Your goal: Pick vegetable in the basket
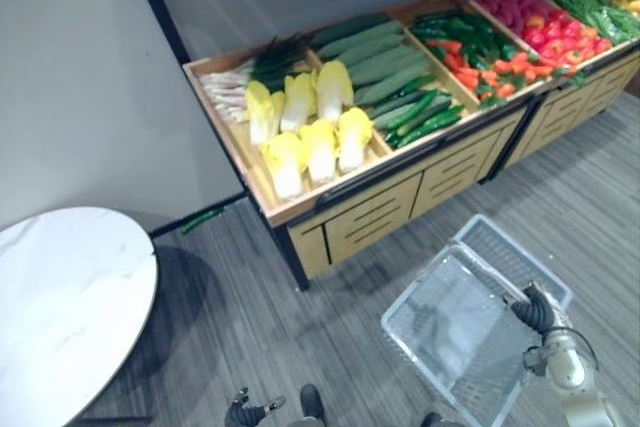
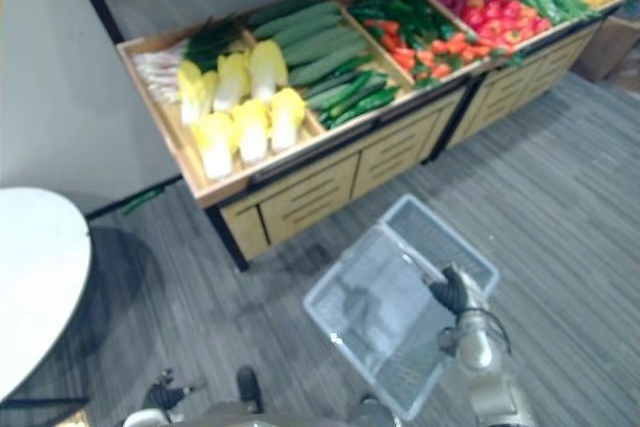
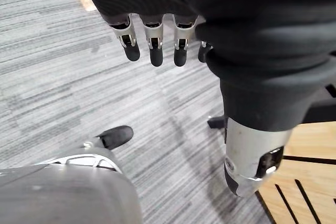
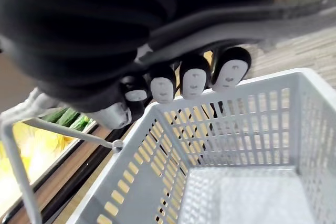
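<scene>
My right hand [image 2: 455, 292] is clasped on the empty basket [image 1: 452, 319], left hand [image 3: 152, 40] hangs slack; vegetables [image 1: 320, 127] all unpicked.

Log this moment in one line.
right hand: gripping handle | basket: empty | left hand: open, idle | vegetables: untouched on stand

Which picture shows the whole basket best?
The right eye view. The whole grey basket shows near the middle, its handle held by the right hand, in front of the vegetable shelf. The left eye view shows nearly the same. The right wrist view looks into one corner from close up, and nothing lies inside.
</scene>
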Robot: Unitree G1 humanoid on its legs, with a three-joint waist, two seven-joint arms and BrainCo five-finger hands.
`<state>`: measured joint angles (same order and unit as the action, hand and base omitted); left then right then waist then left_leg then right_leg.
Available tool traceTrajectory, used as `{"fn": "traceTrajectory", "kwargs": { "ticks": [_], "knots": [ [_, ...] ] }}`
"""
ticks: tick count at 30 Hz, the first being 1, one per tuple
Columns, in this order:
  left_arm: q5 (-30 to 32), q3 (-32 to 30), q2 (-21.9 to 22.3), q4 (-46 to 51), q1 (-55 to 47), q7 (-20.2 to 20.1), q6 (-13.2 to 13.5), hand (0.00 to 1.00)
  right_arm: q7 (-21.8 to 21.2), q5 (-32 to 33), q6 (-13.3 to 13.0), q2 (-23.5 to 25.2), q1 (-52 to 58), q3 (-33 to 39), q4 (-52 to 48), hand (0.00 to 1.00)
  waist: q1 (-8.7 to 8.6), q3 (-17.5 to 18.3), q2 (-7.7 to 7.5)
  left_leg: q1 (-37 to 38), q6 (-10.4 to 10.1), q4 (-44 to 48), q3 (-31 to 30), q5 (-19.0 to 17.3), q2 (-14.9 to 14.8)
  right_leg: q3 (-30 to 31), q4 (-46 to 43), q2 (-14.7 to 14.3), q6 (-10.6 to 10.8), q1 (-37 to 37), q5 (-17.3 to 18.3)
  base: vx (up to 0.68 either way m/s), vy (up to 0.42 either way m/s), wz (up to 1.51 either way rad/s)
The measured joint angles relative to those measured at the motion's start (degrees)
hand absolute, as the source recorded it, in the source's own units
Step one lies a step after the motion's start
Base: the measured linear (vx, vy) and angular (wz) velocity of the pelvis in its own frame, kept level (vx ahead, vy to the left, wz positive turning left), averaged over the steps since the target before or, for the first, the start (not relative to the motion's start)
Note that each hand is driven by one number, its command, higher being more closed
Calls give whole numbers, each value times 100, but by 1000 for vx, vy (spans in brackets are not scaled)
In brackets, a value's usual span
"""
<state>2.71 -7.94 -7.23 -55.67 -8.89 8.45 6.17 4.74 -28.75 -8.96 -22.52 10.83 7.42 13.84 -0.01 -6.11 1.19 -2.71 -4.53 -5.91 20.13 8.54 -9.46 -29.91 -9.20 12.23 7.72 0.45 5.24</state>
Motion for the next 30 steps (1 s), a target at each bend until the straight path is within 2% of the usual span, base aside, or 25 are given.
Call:
{"fn": "traceTrajectory", "kwargs": {
  "ticks": [7, 10, 22, 27, 30],
  "knots": [
    [309, -3, 10, 93, -202, -12, 73, 0, -30, -207, -70, -248, 171, -140, 132, 100, 14, 75, 60, -14, -51, 0, -152, -17, -37, -182, -281, 33, -23, 14, 260, 28, -34, 15],
    [476, 15, -18, 89, -270, -13, 75, 0, -30, -256, -157, -250, 138, -197, 236, 100, 31, 78, 57, -16, -50, -1, -123, -18, -24, -168, -292, 57, -21, 2, 262, 44, -1, -1],
    [559, 146, -132, 87, -323, -6, 84, 0, -27, -277, -155, -296, 99, -330, 445, 100, 14, 98, 40, 102, -128, -1, 14, -78, -28, 52, -333, 64, -23, -34, 259, 38, -6, -8],
    [501, 190, -214, 87, -254, 29, 80, 0, 0, -277, -135, -280, 24, -336, 494, 100, 10, 73, -26, 48, -94, 45, 113, -126, -15, 263, -1090, 235, -92, -455, 778, 8, -28, -5],
    [483, 180, -234, 89, -223, 33, 81, 0, 0, -277, -108, -266, 17, -372, 494, 100, 11, 52, -86, -247, -58, 779, 27, -214, -146, 508, -1230, 155, -95, -509, 1080, 36, -116, 28]
  ]
}}
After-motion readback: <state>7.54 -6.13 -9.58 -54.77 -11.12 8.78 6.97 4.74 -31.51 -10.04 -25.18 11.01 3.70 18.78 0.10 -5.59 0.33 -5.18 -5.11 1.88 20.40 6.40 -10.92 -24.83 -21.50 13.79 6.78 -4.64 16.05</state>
